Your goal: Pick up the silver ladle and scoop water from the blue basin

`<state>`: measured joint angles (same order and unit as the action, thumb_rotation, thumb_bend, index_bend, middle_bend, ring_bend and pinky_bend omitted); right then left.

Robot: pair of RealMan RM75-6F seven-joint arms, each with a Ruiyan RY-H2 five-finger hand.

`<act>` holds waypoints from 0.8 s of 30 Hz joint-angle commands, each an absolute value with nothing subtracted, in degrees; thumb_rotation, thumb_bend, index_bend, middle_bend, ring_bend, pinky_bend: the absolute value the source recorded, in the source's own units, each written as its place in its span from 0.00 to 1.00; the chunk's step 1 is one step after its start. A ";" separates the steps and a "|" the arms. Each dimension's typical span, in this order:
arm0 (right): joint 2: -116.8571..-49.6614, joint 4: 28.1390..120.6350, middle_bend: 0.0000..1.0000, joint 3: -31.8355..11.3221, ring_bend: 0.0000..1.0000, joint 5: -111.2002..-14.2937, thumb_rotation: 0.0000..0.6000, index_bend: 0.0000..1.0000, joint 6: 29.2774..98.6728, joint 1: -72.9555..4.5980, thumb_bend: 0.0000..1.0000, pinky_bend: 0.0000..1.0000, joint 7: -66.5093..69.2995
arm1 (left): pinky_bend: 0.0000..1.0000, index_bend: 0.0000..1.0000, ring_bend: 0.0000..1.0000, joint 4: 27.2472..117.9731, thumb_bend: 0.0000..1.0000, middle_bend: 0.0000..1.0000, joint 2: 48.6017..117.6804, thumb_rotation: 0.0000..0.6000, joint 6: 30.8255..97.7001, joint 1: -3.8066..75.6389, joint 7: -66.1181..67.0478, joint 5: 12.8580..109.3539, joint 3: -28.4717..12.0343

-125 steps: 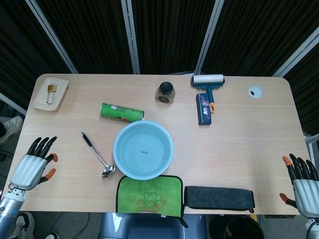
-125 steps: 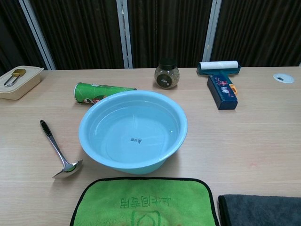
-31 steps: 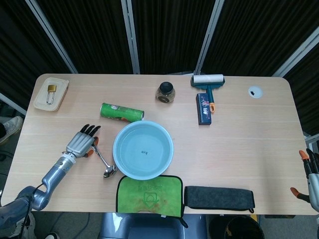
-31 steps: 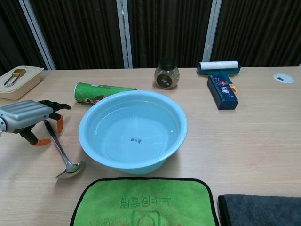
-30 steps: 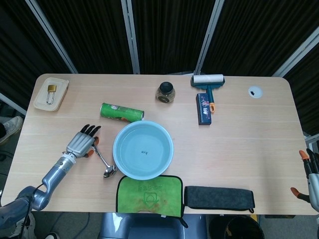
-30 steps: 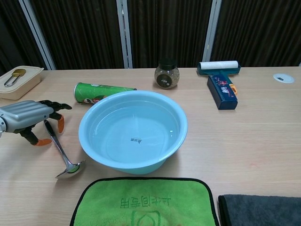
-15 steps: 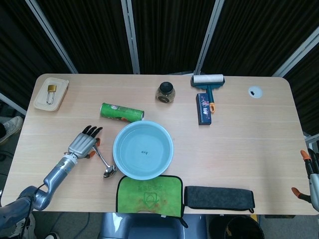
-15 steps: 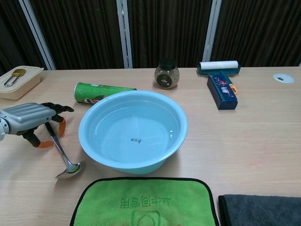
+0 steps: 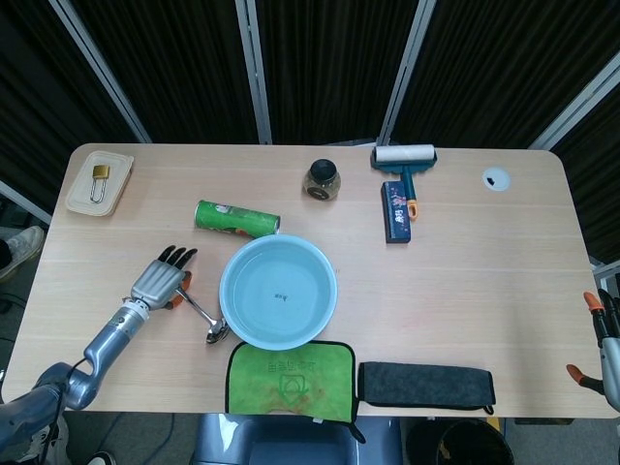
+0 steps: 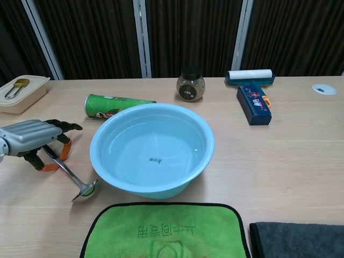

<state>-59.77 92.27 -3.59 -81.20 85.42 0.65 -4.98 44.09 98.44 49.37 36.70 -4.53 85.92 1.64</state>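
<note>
The silver ladle (image 9: pixel 203 320) lies on the table left of the blue basin (image 9: pixel 226 291), its bowl (image 10: pixel 86 189) resting close to the basin wall (image 10: pixel 145 189). The basin holds clear water. My left hand (image 9: pixel 157 281) covers the black end of the handle, which passes between the fingers and the orange-tipped thumb (image 10: pixel 49 166); it grips the handle low over the table. In the chest view the left hand (image 10: pixel 29 137) shows at the left edge. My right hand (image 9: pixel 603 334) hangs off the table's right edge, fingers apart and holding nothing.
A green chip can (image 9: pixel 236 219) lies just behind the hand and the basin. A green cloth (image 9: pixel 289 378) and a dark cloth (image 9: pixel 426 384) lie along the front edge. A jar (image 9: pixel 323 179), a lint roller (image 9: pixel 404 160), a blue box (image 9: pixel 395 211) and a tray with a padlock (image 9: pixel 98 181) stand further back.
My left hand has closed on the handle and shifted it only slightly. The ladle has swung to a flatter angle, its bowl sliding slightly toward the basin. The right hand is still.
</note>
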 commanded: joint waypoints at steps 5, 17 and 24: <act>-59.84 92.30 0.00 -3.37 0.00 -81.70 1.00 0.00 85.41 0.59 0.00 0.00 -5.10 | 0.00 0.63 0.00 49.83 0.42 0.00 94.71 1.00 55.66 33.95 -3.30 89.04 4.19; -60.16 92.62 0.00 -2.89 0.00 -82.75 1.00 0.00 85.85 0.69 0.00 0.00 -5.82 | 0.00 0.65 0.00 66.47 0.42 0.00 84.80 1.00 62.42 30.30 -4.41 94.13 9.46; -60.08 92.80 0.00 -2.60 0.00 -83.34 1.00 0.00 86.04 0.79 0.00 0.00 -5.70 | 0.00 0.65 0.00 77.06 0.42 0.00 78.42 1.00 63.94 28.96 -3.12 95.30 11.46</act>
<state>-60.09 92.76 -2.64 -83.28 86.01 0.78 -5.72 73.06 81.43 62.84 29.67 -3.34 94.22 10.23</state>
